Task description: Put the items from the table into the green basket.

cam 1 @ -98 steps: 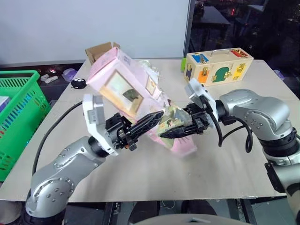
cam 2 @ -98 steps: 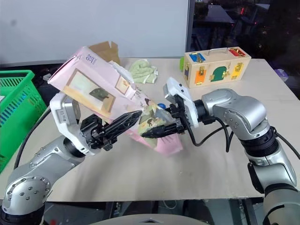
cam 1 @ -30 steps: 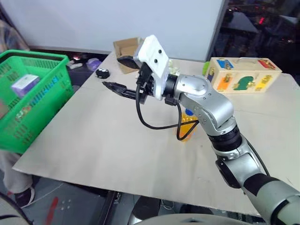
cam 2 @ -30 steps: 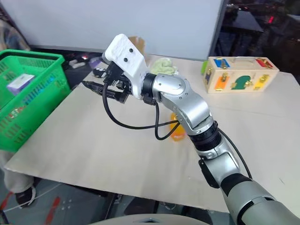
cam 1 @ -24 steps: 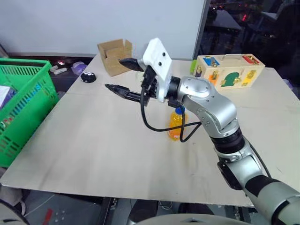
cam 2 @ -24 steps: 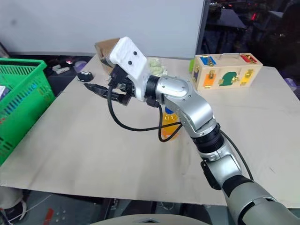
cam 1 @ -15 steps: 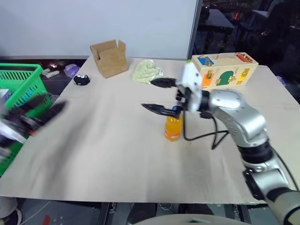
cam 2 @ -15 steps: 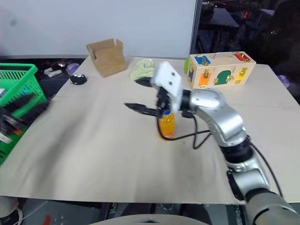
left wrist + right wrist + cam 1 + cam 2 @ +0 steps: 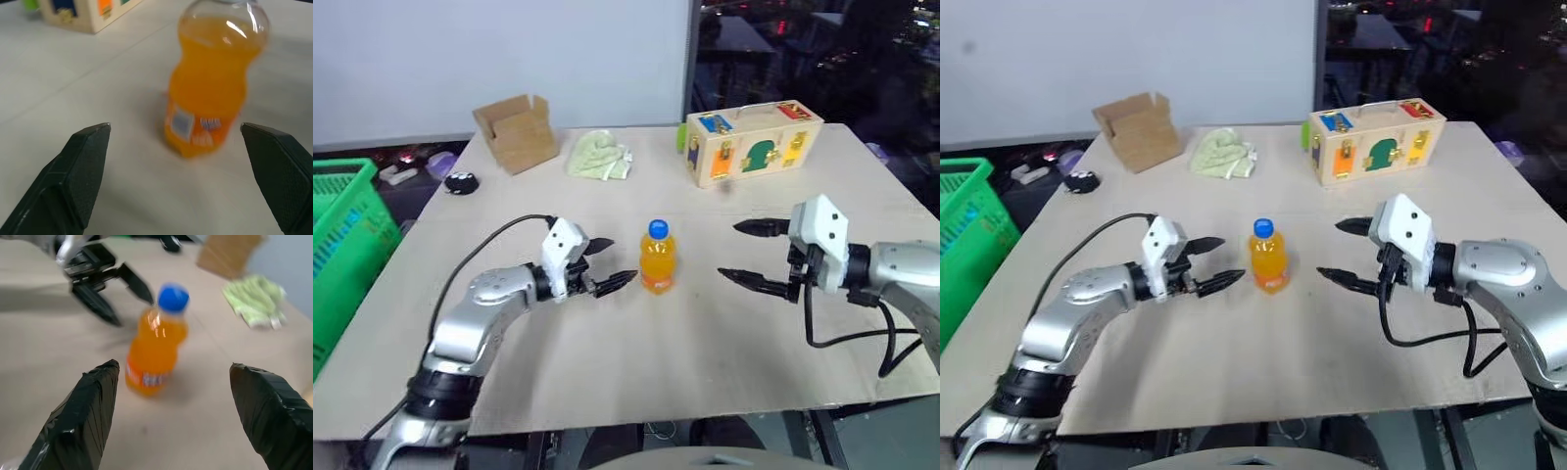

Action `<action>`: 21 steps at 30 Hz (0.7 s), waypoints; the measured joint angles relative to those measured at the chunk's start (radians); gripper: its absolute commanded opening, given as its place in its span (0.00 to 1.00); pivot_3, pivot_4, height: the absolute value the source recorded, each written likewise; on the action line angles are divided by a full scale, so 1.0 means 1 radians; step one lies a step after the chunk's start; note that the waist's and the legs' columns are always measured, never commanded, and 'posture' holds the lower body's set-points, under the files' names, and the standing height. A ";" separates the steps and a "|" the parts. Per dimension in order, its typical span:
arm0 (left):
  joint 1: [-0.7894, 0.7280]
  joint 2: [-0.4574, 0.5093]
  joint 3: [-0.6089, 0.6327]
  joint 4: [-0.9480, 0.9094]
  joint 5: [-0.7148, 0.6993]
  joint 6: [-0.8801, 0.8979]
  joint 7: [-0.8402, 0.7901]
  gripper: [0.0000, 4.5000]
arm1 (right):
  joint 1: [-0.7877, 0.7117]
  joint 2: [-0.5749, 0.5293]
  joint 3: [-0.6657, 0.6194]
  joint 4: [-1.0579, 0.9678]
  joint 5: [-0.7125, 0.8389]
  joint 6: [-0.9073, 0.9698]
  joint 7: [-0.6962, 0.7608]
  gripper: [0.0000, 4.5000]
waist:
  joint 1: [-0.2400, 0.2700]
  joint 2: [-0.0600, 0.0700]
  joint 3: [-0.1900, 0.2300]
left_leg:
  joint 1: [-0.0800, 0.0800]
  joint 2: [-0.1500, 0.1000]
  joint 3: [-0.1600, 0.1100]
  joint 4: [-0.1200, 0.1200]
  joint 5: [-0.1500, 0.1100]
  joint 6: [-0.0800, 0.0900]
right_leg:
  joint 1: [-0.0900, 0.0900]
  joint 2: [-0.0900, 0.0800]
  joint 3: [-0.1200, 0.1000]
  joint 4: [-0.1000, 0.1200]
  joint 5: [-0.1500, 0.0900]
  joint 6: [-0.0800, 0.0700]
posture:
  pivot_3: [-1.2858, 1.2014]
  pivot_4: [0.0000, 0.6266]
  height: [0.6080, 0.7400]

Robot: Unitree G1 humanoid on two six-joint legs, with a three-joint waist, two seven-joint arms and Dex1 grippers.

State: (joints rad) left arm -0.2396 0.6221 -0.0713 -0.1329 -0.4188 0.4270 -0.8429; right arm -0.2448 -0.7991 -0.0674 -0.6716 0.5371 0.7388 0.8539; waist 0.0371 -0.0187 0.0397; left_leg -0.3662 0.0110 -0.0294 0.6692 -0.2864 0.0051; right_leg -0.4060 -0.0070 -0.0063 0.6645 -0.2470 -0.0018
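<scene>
Two grippers face your orange-drink bottle point(image 9: 656, 258) from either side in the head view: it stands upright mid-table point(image 9: 607, 343), left gripper point(image 9: 607, 264) just beside it, right gripper point(image 9: 749, 253) farther off, both spread wide and empty. The green basket point(image 9: 342, 245) sits off the table's left edge. Your left wrist view has the bottle near, between its parted fingers point(image 9: 78, 166). Your right wrist view has the bottle between its wide fingers point(image 9: 83, 411), the left gripper beyond it.
</scene>
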 measured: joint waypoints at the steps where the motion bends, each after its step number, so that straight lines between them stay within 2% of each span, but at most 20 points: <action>1: -0.020 -0.018 -0.015 0.022 0.007 -0.005 -0.010 0.99 | 0.020 -0.002 -0.011 -0.012 0.000 0.003 -0.013 0.85 | -0.009 0.000 0.000 | 0.001 0.000 0.001 0.000 0.000 0.001 | 0.000 0.000 0.002 0.000 0.000 0.000 | 0.48 0.00 1.00; 4: -0.063 -0.069 -0.056 0.079 0.020 -0.014 -0.039 0.99 | 0.061 -0.007 -0.033 -0.057 0.003 0.012 -0.047 0.85 | -0.043 -0.001 0.000 | 0.002 0.000 0.003 0.000 -0.002 0.003 | 0.001 0.000 0.005 -0.001 0.000 0.001 | 0.47 0.00 1.00; 8: -0.093 -0.089 -0.090 0.118 0.041 -0.028 -0.080 0.99 | 0.093 -0.011 -0.052 -0.082 0.017 0.022 -0.075 0.85 | -0.078 -0.001 0.000 | 0.004 0.000 0.006 0.000 -0.002 0.003 | 0.001 0.000 0.008 0.000 0.000 0.001 | 0.46 0.00 1.00; 17: -0.186 -0.142 -0.143 0.268 0.154 -0.094 -0.090 0.99 | 0.145 -0.010 -0.067 -0.102 0.026 0.021 -0.119 0.85 | -0.086 -0.001 -0.001 | 0.006 0.001 0.007 0.000 -0.002 0.003 | 0.001 0.005 0.015 0.000 -0.001 0.005 | 0.46 0.00 1.00; 21: -0.291 -0.177 -0.168 0.297 0.198 -0.018 -0.058 0.99 | 0.154 -0.005 -0.067 -0.104 0.026 0.020 -0.132 0.85 | -0.083 -0.002 0.000 | 0.005 -0.001 0.007 0.001 -0.002 0.004 | 0.001 0.006 0.018 -0.001 0.000 0.008 | 0.46 0.00 1.00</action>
State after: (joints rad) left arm -0.5302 0.4453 -0.2391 0.1645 -0.2210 0.4088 -0.9009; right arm -0.0910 -0.8044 -0.1349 -0.7759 0.5633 0.7583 0.7218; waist -0.0457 -0.0205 0.0394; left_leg -0.3614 0.0104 -0.0221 0.6700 -0.2885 0.0086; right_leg -0.4052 -0.0008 0.0119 0.6636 -0.2469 0.0060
